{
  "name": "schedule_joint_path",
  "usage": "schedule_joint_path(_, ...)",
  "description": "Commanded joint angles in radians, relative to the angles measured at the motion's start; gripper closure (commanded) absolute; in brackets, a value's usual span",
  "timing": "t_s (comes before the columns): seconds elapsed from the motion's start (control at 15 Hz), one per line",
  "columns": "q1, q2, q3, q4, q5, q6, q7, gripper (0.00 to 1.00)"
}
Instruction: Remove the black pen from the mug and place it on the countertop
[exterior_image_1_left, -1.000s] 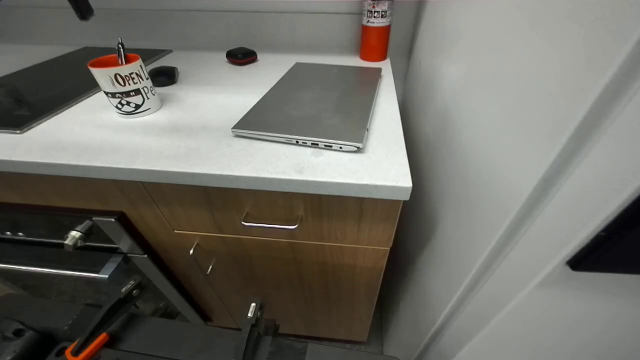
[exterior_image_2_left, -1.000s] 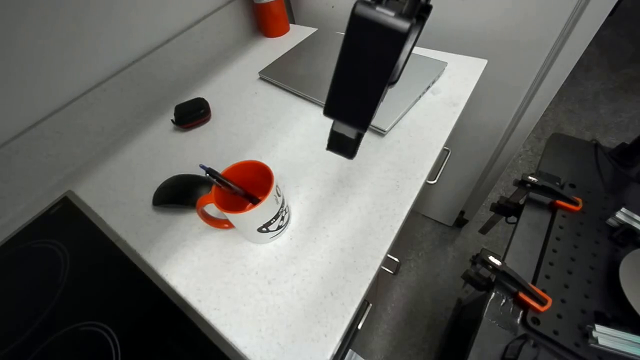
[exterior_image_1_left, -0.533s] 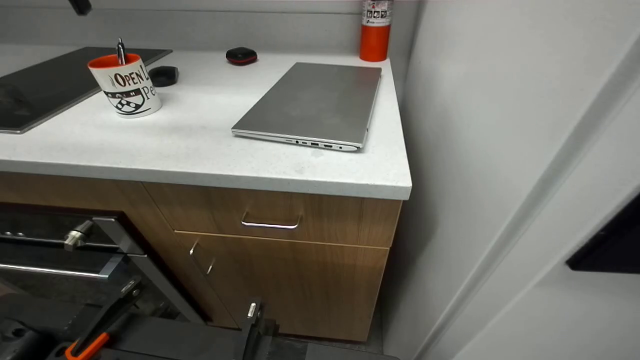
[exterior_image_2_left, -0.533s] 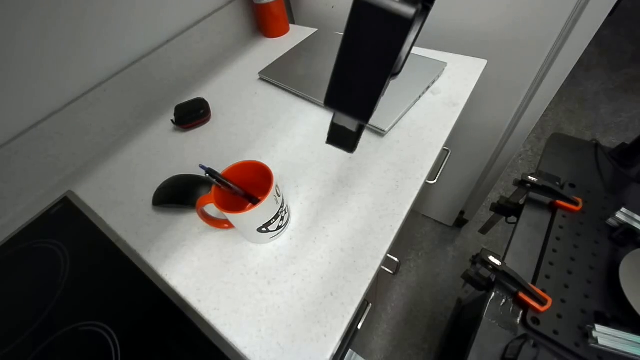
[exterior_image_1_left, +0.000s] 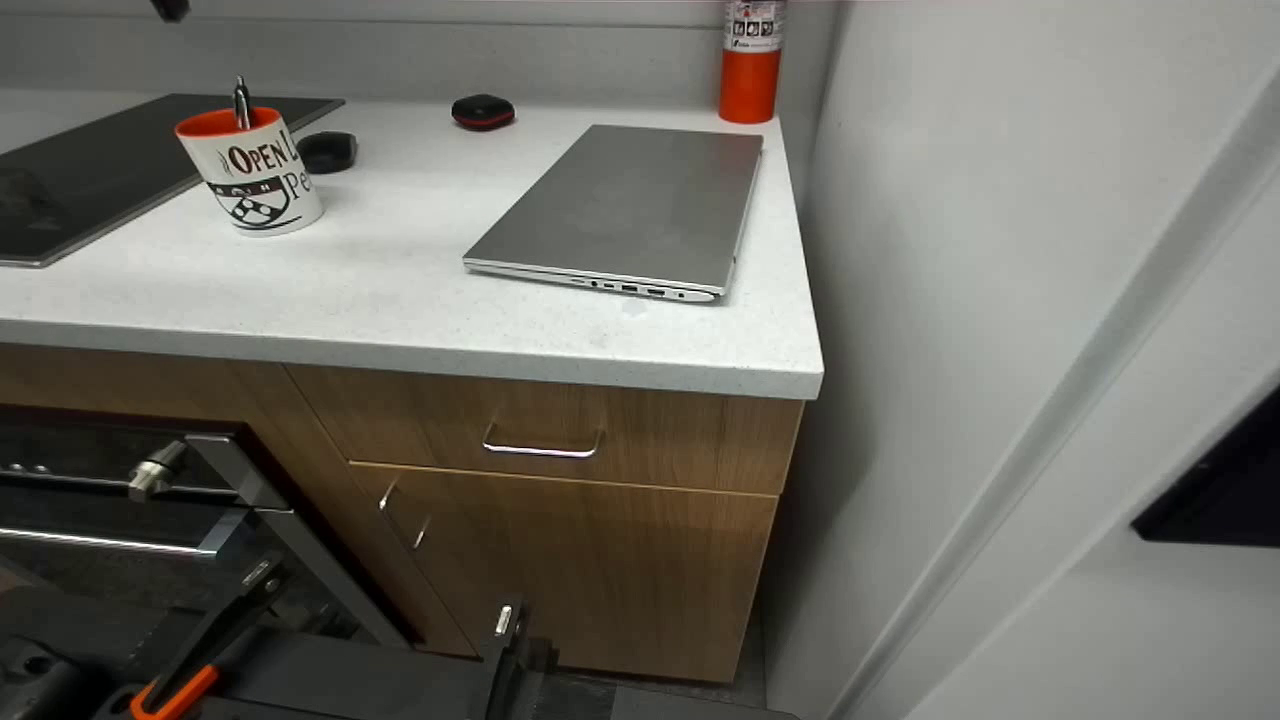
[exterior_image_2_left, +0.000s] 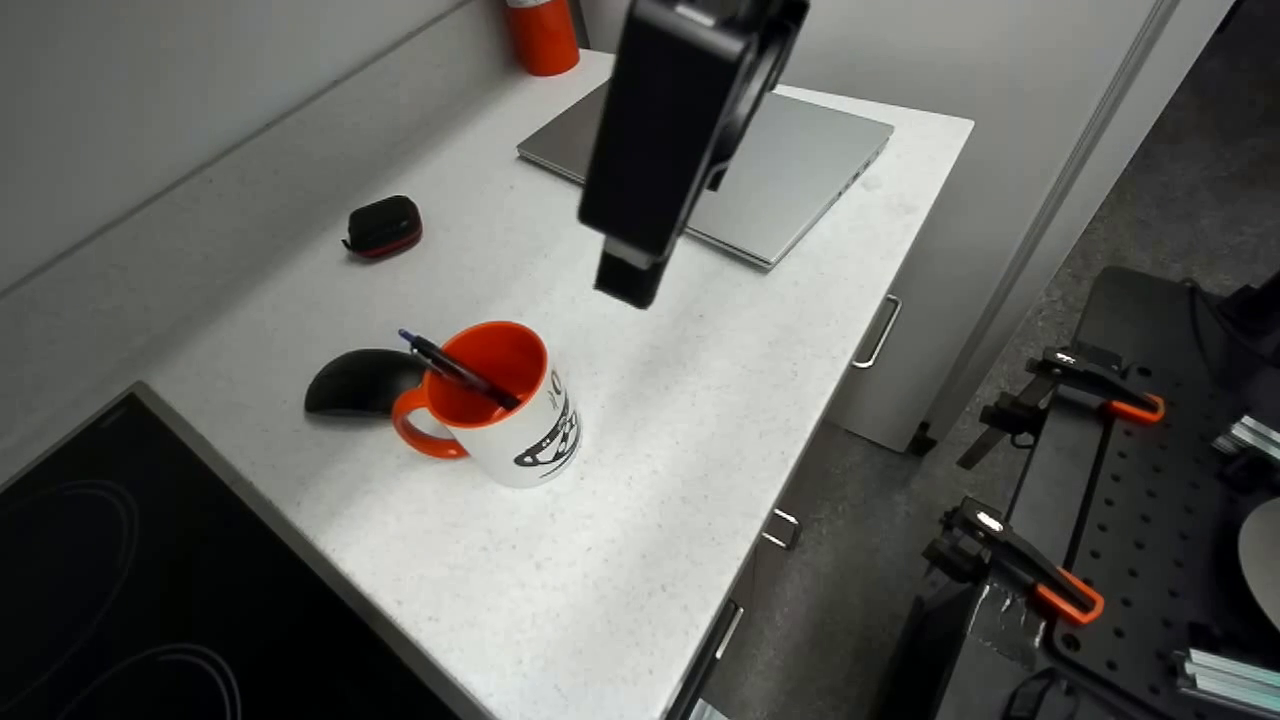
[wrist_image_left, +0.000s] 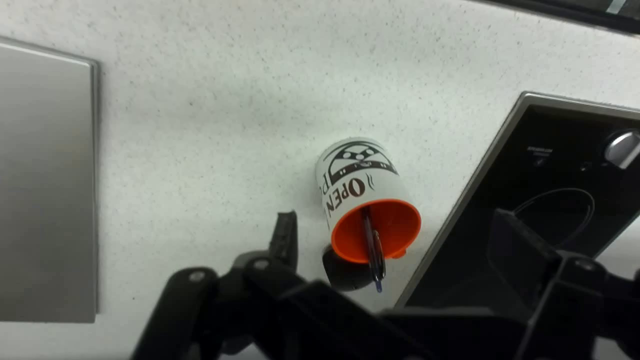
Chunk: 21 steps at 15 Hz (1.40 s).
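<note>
The white mug (exterior_image_2_left: 535, 445) with orange-red inside and handle stands upright on the white countertop (exterior_image_2_left: 620, 560); it also shows in an exterior view (exterior_image_1_left: 262, 185) and in the wrist view (wrist_image_left: 367, 175). The black pen (exterior_image_2_left: 455, 368) leans inside the mug, its clicker end above the rim; it also shows in the wrist view (wrist_image_left: 373, 245) and in an exterior view (exterior_image_1_left: 242, 102). My gripper (wrist_image_left: 395, 225) is open and empty, its fingers wide apart with the mug's mouth and pen between them in the picture. In an exterior view my gripper (exterior_image_2_left: 627, 280) hangs above the counter, apart from the mug.
A black mouse (exterior_image_2_left: 360, 382) lies close beside the mug's handle. A small black-red case (exterior_image_2_left: 384, 226) lies near the backsplash. A grey laptop (exterior_image_1_left: 630, 205), a red canister (exterior_image_1_left: 750, 85) and a black cooktop (exterior_image_2_left: 130, 580) also stand on the counter, which ends at a front edge.
My gripper rose slightly, then moved left in an exterior view, nearer to the mug. The mug and the pen have not moved.
</note>
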Motion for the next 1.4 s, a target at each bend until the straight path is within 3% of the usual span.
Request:
schedule_joint_path(0.0,0.032,0.126,0.029,0.092,0.030,0.114,0.034,0.00)
schedule_joint_path(0.27,0.030,0.269,0.097,0.192,0.010,0.274,0.132,0.00)
schedule_joint_path(0.4,0.035,0.326,0.115,0.248,0.012,0.274,0.163,0.00)
schedule_joint_path(0.47,0.030,0.248,0.100,0.174,0.001,0.251,0.125,0.00)
schedule_joint_path(0.67,0.029,0.311,0.116,0.229,0.003,0.253,0.143,0.00)
schedule_joint_path(1.33,-0.007,0.400,0.096,0.254,-0.048,0.297,0.122,0.00)
